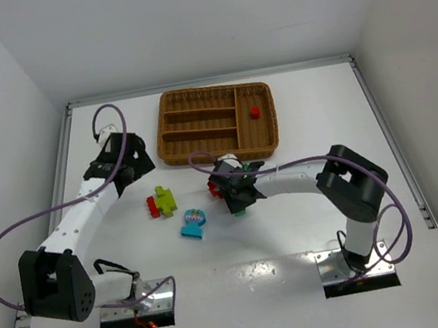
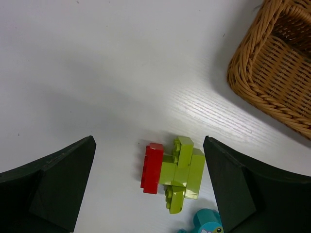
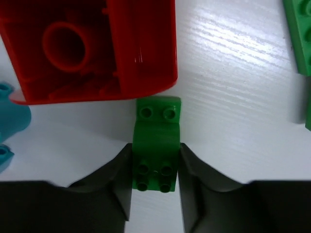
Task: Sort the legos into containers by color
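Right tool [image 3: 154, 155] pointing down, pinching green brick [image 3: 156, 119] | left tool [image 2: 148, 145] spread wide above lime brick [image 2: 183, 170]

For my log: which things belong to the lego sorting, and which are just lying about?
Job: brown woven wicker tray, small red brick inside it, green studded brick in right gripper, large red brick, lime-yellow brick, red brick beside it, light blue round-faced piece.
Lying about: purple cables.

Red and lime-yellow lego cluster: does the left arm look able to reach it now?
Probably yes: the open left gripper points at the red and lime-yellow lego cluster, nothing covers it, though a light blue lego lies close.
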